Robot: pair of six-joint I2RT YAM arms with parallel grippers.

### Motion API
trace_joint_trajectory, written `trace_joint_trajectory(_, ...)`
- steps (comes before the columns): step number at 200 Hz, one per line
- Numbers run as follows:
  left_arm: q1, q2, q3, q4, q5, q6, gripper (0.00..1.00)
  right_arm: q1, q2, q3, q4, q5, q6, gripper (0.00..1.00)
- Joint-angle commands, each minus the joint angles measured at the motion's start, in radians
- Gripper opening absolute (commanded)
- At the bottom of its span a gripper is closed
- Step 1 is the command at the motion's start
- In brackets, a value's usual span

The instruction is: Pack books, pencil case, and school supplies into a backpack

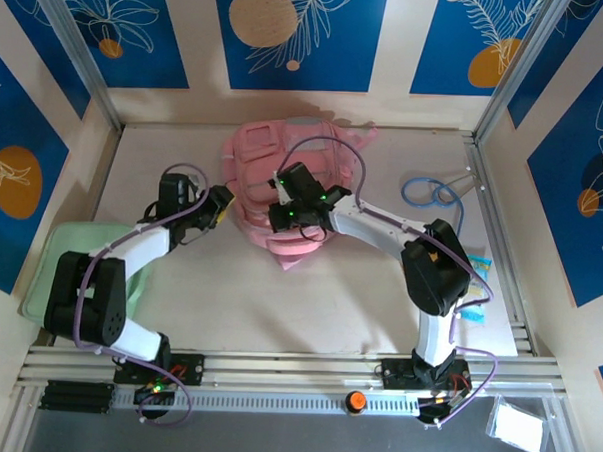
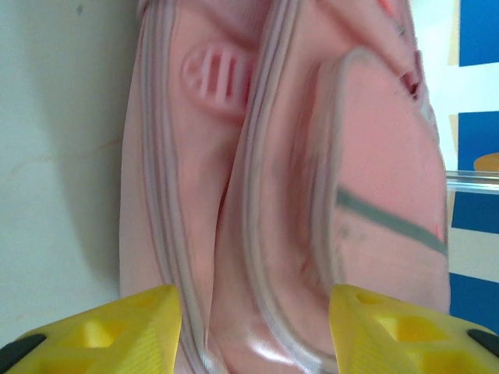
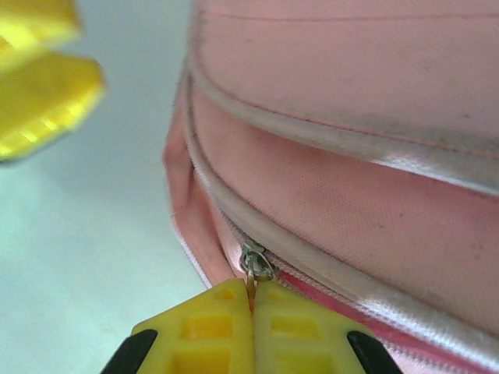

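i see the backpack (image 1: 255, 154) centre of the table (image 1: 359, 289), a bit toward 12 o'clock. right gripper (image 3: 252, 290) clenched on the zip pull (image 3: 256, 263) near its 6 o'clock edge. left gripper (image 2: 253, 304) released, jaws spread just off its 9 o'clock side, no contact that i can make out.

Top camera overhead, facing down, far; both wrist cameras close against backpack (image 2: 273, 195), shared.
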Motion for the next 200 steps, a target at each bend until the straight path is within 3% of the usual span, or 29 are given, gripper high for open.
trace_joint_trajectory(1, -0.022, -0.034, -0.032, 0.090, 0.040, -0.111, 0.51, 0.018, 0.037, 0.073, 0.058, -0.129, -0.018, 0.00)
trace_joint_trajectory(41, -0.046, -0.016, -0.010, 0.111, 0.021, -0.177, 0.40, 0.038, 0.073, 0.101, 0.064, -0.165, -0.017, 0.00)
trace_joint_trajectory(148, -0.108, 0.132, 0.031, 0.160, 0.003, -0.309, 0.33, 0.054, 0.067, 0.089, 0.073, -0.160, -0.027, 0.00)
trace_joint_trajectory(200, -0.107, 0.206, 0.117, 0.154, 0.010, -0.251, 0.06, 0.108, 0.029, 0.007, 0.019, 0.239, -0.059, 0.00)
